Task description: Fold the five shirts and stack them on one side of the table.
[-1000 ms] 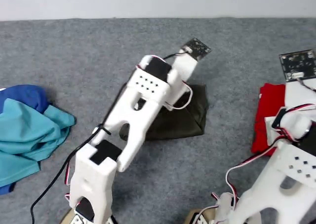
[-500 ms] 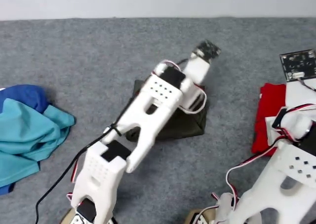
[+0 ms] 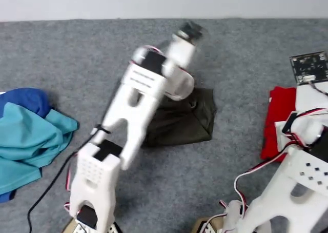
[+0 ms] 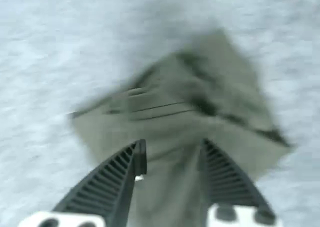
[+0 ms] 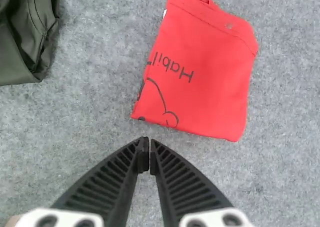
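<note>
Left arm over dark olive shirt

Four shirts, two arms

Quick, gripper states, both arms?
Left gripper: open, holding nothing, over the dark green shirt.
Right gripper: shut, empty, near the red shirt.

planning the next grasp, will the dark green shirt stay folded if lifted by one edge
Probably not: the dark green shirt looks soft with rumpled layers, so it would likely droop and unfold. Pushed, it may bunch on the fuzzy grey surface, not slide.
</note>
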Action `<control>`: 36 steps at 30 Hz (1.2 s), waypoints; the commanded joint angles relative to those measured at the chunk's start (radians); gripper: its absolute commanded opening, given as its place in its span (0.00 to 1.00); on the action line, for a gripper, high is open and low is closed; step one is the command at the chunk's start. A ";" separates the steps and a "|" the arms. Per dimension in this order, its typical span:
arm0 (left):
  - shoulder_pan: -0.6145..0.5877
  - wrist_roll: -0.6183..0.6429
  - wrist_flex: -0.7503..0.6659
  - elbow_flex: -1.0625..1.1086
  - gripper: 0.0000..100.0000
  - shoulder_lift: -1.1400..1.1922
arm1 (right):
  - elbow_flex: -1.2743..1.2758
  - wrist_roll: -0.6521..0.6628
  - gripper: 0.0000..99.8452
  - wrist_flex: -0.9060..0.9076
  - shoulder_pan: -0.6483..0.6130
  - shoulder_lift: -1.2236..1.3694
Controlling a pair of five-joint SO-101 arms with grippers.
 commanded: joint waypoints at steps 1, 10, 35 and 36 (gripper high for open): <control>-0.101 -0.110 0.049 -0.061 0.15 -0.034 | -0.002 0.002 0.01 0.038 0.010 -0.030; -0.157 -0.190 0.040 -0.064 0.28 0.149 | -0.002 0.002 0.01 0.038 0.010 -0.030; -0.035 -0.247 -0.005 -0.064 0.06 0.209 | 0.000 0.005 0.01 0.038 0.012 -0.028; -0.032 -0.253 0.006 -0.064 0.05 0.195 | 0.000 0.005 0.01 0.038 0.012 -0.028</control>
